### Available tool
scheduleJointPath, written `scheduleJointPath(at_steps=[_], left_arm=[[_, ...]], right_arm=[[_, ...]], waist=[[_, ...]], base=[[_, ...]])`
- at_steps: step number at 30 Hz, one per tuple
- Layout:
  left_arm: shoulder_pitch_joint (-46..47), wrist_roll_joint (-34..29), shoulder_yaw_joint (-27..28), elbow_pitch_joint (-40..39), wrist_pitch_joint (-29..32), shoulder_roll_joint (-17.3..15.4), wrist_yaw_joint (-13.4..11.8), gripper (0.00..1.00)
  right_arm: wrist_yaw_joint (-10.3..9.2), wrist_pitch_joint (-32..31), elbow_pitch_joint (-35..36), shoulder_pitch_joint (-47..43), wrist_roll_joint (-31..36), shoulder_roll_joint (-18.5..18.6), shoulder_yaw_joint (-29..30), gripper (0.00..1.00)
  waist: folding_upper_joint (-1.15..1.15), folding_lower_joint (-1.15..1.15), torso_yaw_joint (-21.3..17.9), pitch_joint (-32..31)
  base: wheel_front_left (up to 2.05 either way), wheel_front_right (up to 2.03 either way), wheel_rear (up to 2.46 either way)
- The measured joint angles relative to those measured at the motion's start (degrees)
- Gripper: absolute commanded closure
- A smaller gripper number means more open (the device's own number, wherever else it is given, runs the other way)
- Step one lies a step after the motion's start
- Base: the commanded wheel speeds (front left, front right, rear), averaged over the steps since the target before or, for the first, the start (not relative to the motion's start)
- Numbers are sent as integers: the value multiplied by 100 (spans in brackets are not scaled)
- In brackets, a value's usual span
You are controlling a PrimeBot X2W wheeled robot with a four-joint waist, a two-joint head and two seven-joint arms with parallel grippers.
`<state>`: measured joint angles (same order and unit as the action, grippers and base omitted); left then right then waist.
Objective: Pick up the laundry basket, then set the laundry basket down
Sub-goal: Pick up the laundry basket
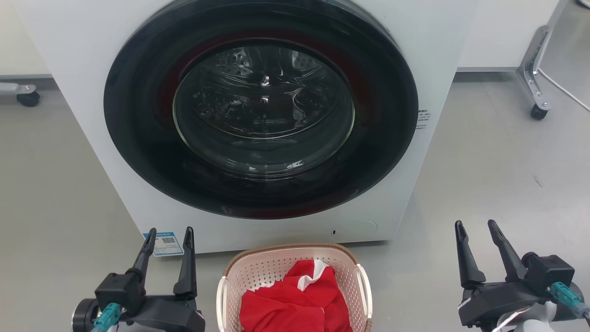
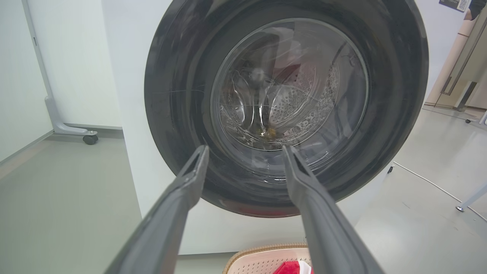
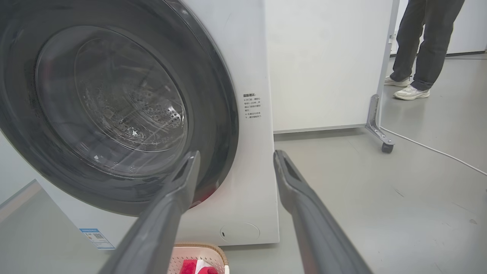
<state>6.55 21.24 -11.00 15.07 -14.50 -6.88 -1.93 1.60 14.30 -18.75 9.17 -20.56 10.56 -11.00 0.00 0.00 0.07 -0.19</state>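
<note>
One perforated plastic laundry basket [image 1: 256, 273] | woven-look rim [image 1: 286, 247] | crumpled red cloth [image 1: 295, 305]

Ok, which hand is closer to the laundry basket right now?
Left. The left hand sits open just beside the basket, at its left side. The right hand, also open, is well off to the basket's right with a wide gap between.

Ahead on grey floor [image 1: 498, 184], white washing machine [image 1: 260, 115] with round dark door shut, blue label [image 1: 165, 243] low on its front, red-and-white cloth [image 1: 295, 304] near its foot, wheeled white panel [image 3: 327, 64], thin cable [image 3: 437, 150] and a person's legs [image 3: 422, 45] off to its right.
</note>
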Motion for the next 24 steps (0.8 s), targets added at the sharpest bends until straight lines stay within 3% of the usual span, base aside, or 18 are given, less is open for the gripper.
scheduleJointPath(at_steps=[12,24], left_arm=[[0,-18,20,-38,0,62,49,0],[211,-23,19,-219,0,122,114,0]], right_arm=[[44,0,29,-2,53,-42,88,0],[52,1,197,198,147,-78,135,0]], waist=[[0,0,4,195],[0,0,18,774]], base=[[0,0,0],[0,0,0]])
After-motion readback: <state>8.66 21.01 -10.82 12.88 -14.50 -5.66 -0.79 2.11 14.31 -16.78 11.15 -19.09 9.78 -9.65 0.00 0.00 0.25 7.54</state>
